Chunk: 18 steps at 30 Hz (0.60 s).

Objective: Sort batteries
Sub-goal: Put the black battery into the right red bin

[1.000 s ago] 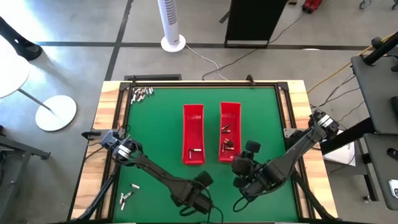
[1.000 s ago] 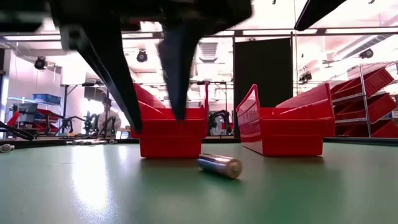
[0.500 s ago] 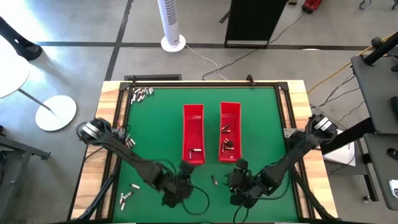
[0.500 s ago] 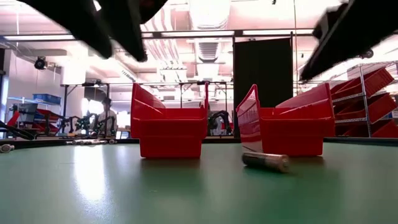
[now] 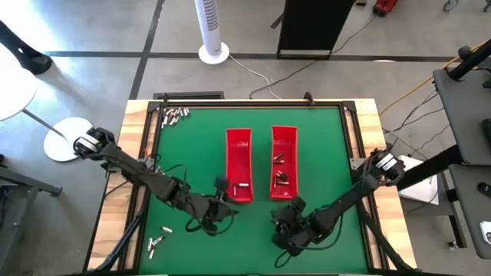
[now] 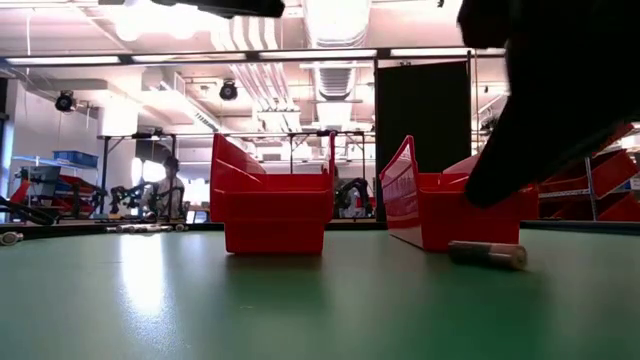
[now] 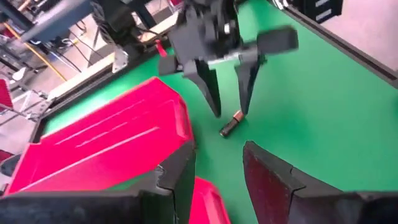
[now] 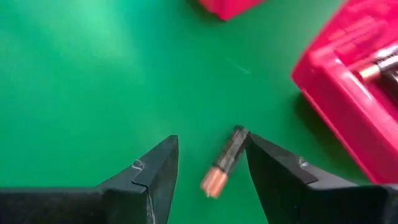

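A battery (image 8: 224,163) is seen between the right gripper's (image 8: 208,171) parted, ungripping fingers only in the wrist views, the left gripper (image 7: 214,171) also open.

1. We see a plain green table mat (image 5: 184,153) framed in pale wood.
2. Two trays (image 5: 238,165) are bright red.
3. One loose battery (image 8: 224,160) is dark grey with a copper-orange end.
4. Our gripper fingers (image 8: 149,177) are black.
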Tool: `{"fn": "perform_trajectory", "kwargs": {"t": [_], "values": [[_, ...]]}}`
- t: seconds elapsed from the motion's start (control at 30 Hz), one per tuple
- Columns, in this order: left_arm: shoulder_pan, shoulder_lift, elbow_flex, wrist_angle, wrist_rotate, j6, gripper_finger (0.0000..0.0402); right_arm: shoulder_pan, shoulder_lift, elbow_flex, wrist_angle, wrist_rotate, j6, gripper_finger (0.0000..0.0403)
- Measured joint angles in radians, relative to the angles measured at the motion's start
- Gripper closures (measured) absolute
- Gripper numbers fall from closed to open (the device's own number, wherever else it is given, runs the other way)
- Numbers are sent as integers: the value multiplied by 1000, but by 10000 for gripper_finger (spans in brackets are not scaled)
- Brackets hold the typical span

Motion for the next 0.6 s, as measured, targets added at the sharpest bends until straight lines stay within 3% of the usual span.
{"fn": "perform_trajectory", "kwargs": {"t": [0.23, 0.6], "values": [[8, -48, -4, -24, 2, -3, 286, -6, 54, -11, -120, -61, 166, 232], [10, -65, -7, -180, -6, -11, 286, -3, 80, -7, -132, -100, 161, 263]]}}
